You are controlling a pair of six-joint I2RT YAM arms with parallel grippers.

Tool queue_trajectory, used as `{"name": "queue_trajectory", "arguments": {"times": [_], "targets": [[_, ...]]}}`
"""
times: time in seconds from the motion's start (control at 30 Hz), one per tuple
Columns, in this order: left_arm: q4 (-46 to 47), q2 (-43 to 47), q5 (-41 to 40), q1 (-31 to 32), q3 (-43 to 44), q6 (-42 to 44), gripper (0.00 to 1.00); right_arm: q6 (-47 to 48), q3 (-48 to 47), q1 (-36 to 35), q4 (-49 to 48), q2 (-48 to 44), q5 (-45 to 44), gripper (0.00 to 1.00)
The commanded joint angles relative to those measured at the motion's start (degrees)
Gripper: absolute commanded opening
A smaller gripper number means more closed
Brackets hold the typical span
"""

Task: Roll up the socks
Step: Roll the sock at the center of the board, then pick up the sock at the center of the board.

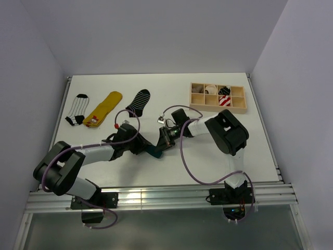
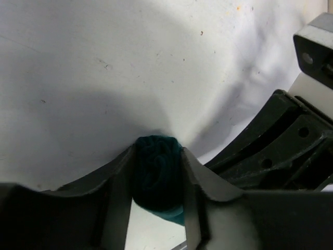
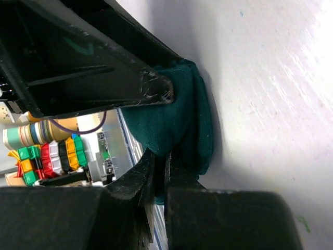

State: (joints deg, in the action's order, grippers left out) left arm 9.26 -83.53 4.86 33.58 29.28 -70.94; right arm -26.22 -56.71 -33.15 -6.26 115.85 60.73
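A dark green sock (image 1: 154, 151) lies at the table's middle, held between both grippers. In the left wrist view it is a tight roll (image 2: 156, 161) clamped between my left gripper's (image 2: 156, 179) fingers (image 2: 118, 200). My left gripper (image 1: 146, 148) comes at it from the left. My right gripper (image 1: 162, 141) comes from the right, and its jaws (image 3: 160, 159) are shut on a loose fold of the same green sock (image 3: 174, 112). A black sock with thin white stripes (image 1: 139, 101) lies flat at the back. No bear figure shows.
A white sock with black stripes (image 1: 78, 108) and a yellow sock (image 1: 105, 108) lie flat at the back left. A wooden compartment box (image 1: 237, 107) stands at the back right with a red-and-white roll (image 1: 225, 100) and other rolls inside. Purple cables loop over both arms.
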Motion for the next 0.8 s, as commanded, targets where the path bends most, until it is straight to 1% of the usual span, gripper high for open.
{"name": "queue_trajectory", "arguments": {"times": [0.0,0.03,0.07,0.1,0.17,0.2,0.23,0.27,0.3,0.37,0.4,0.47,0.5,0.57,0.6,0.63,0.73,0.77], "targets": [[-0.73,-2.34,1.28,0.96,-0.01,0.01,0.38,2.83,0.28,-0.08,5.82,-0.18,-7.9,0.01],[-1.08,-2.52,1.38,1.13,-0.01,0.1,0.33,3.45,0.28,-0.16,6.95,-0.97,-9.91,0.04],[-1.43,-2.61,1.46,1.13,0.16,0.18,0.25,4.24,0.37,-0.34,7.14,-2.81,-10.8,0.07],[-1.96,-2.69,1.64,1.13,0.43,0.36,0.24,4.59,0.46,-0.34,7.31,-3.96,-11.94,0.14],[-4.41,-3.04,1.82,1.13,1.74,0.97,0.23,6.43,1.07,-0.95,8.45,-7.9,-16.67,0.22],[-5.29,-3.22,1.82,1.13,2.27,1.67,0.22,7.22,1.42,-1.39,8.89,-9.49,-18.78,0.3],[-6.17,-3.22,1.82,1.22,3.23,2.03,0.21,8.1,1.6,-1.83,9.68,-11.07,-20.81,0.34],[-7.49,-3.31,1.9,1.22,3.68,2.55,0.2,9.59,1.77,-3.14,10.04,-14.13,-25.61,0.38],[-8.19,-3.4,1.9,1.22,4.12,2.82,0.2,10.22,2.39,-3.85,10.13,-15.64,-27.92,0.45],[-9.08,-3.48,1.9,1.22,5.26,3.35,0.2,11.97,3.0,-5.34,10.3,-19.94,-35.11,0.5],[-11.08,-3.57,1.99,1.22,5.79,3.87,0.19,12.5,3.35,-6.92,10.22,-21.27,-37.68,0.54],[-12.5,-3.75,1.73,1.22,7.1,4.4,0.19,14.51,4.41,-8.77,9.95,-24.78,-42.43,0.56],[-13.47,-3.84,1.73,1.22,7.46,4.84,0.19,15.57,4.67,-9.91,9.87,-25.93,-47.58,0.57],[-14.7,-4.19,1.55,1.22,8.69,5.37,0.19,18.21,6.17,-14.56,8.73,-28.74,-54.37,0.59],[-15.58,-4.28,1.47,1.22,9.04,5.54,0.19,18.92,6.52,-16.41,8.37,-29.28,-59.36,0.61],[-16.02,-4.36,1.55,1.22,9.74,5.63,0.19,19.44,6.78,-19.73,8.2,-29.63,-61.24,0.62],[-17.6,-4.89,1.73,1.22,11.06,6.25,0.19,21.12,7.49,-23.88,6.88,-30.34,-68.69,0.65],[-17.87,-5.24,1.82,1.13,11.33,6.34,0.19,21.47,7.32,-25.9,6.79,-29.99,-69.42,0.66]]}}
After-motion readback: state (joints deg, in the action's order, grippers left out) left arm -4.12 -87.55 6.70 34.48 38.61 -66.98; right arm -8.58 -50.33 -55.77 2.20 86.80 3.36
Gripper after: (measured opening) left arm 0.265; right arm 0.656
